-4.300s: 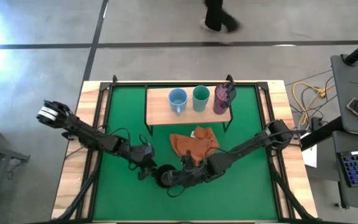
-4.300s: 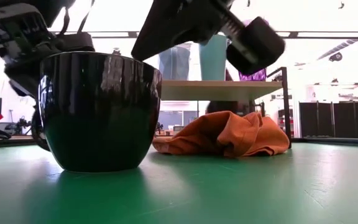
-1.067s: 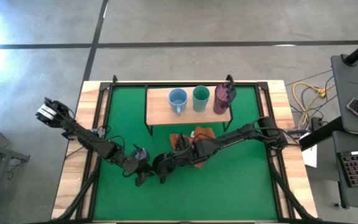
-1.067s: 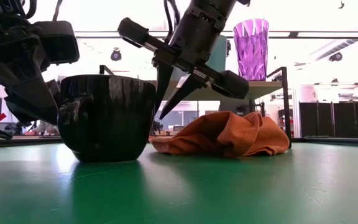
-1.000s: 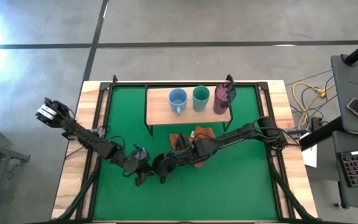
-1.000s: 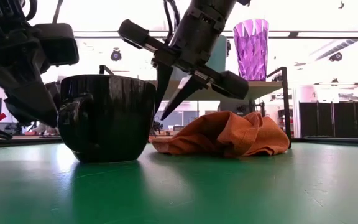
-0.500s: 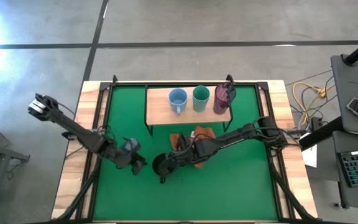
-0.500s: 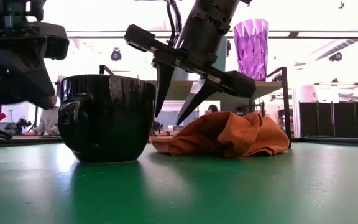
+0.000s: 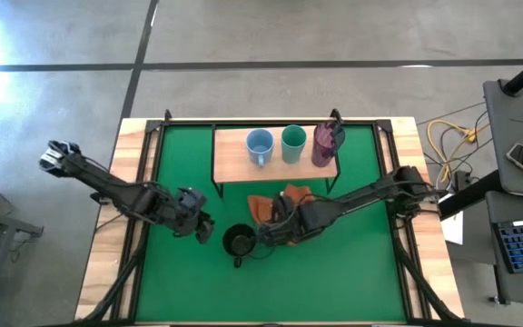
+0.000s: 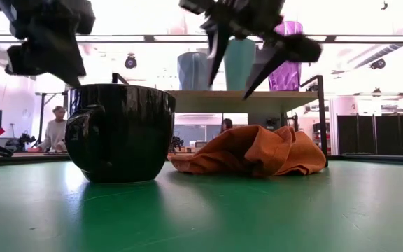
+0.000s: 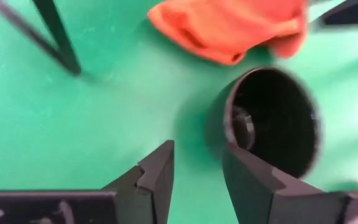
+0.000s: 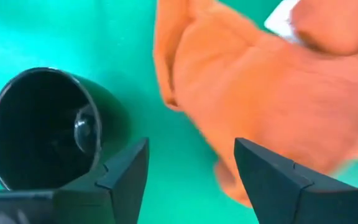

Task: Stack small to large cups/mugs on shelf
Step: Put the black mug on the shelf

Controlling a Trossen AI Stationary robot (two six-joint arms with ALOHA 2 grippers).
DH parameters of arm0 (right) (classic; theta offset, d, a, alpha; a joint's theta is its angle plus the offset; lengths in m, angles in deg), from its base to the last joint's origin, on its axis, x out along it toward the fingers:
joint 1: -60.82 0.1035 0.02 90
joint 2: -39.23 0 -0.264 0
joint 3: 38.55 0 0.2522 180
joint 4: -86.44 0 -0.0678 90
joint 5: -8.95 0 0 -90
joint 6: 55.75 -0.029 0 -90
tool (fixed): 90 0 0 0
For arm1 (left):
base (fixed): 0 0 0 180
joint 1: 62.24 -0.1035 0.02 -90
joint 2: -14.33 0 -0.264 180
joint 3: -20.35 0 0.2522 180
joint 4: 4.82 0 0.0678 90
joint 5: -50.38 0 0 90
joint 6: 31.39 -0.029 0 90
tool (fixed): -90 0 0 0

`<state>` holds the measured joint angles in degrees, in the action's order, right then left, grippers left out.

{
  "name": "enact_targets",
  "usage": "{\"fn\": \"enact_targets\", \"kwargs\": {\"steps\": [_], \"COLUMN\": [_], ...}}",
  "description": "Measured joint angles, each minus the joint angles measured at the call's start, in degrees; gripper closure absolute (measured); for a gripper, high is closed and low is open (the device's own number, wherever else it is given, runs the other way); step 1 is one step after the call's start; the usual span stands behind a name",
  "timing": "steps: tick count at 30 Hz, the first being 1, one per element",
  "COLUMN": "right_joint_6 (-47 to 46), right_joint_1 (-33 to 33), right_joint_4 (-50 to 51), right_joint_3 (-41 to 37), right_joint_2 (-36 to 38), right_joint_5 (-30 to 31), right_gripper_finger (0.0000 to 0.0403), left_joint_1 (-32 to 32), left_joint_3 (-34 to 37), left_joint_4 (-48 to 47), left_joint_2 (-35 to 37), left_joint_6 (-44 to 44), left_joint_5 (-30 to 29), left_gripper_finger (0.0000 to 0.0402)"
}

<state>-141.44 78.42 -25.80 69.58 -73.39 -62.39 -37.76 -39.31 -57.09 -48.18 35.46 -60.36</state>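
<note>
the black mug [image 9: 238,242] stands upright and alone on the green surface [image 9: 352,282], near-centre, its mouth open upward and its handle toward the near side; neither tool touches it. the right tool [image 9: 263,238] hangs just right of the mug and a little above it, fingers spread, over the edge of the orange cloth [image 9: 284,207]; it looks the nearer of the two. the left tool [image 9: 202,229] sits off to the mug's left and slightly farther back, also spread and holding nothing. the shelf [image 9: 230,165] lies far of the mug, with the blue mug [image 9: 259,144], teal cup [image 9: 292,142] and purple cup [image 9: 327,142] in a row, leaving its left end bare, likely the slot for the black mug. beyond the surface the low view shows a bright room with a seated person [image 10: 54,130] far off.
</note>
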Motion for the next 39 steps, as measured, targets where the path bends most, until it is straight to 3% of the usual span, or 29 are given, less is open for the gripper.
{"fn": "enact_targets", "kwargs": {"steps": [5, 14, 39], "right_joint_6": [-5.3, -14.5, -18.2], "right_joint_1": [3.0, 7.7, 9.5], "right_joint_4": [7.1, 16.0, 16.4], "right_joint_3": [0.0, 0.0, 0.0], "right_joint_2": [3.8, 6.8, 6.5], "right_joint_5": [5.5, 9.9, 11.6], "right_gripper_finger": [0.0162, 0.0160, 0.0160], "left_joint_1": [-1.1, -1.5, -3.5], "left_joint_3": [-1.1, -6.7, -9.6], "left_joint_4": [-0.3, 3.4, 1.5], "left_joint_2": [-6.6, -11.5, -20.2], "left_joint_6": [3.1, -4.3, 0.4], "left_joint_5": [5.1, 6.9, 13.7], "left_gripper_finger": [0.0268, 0.0248, 0.0249]}}
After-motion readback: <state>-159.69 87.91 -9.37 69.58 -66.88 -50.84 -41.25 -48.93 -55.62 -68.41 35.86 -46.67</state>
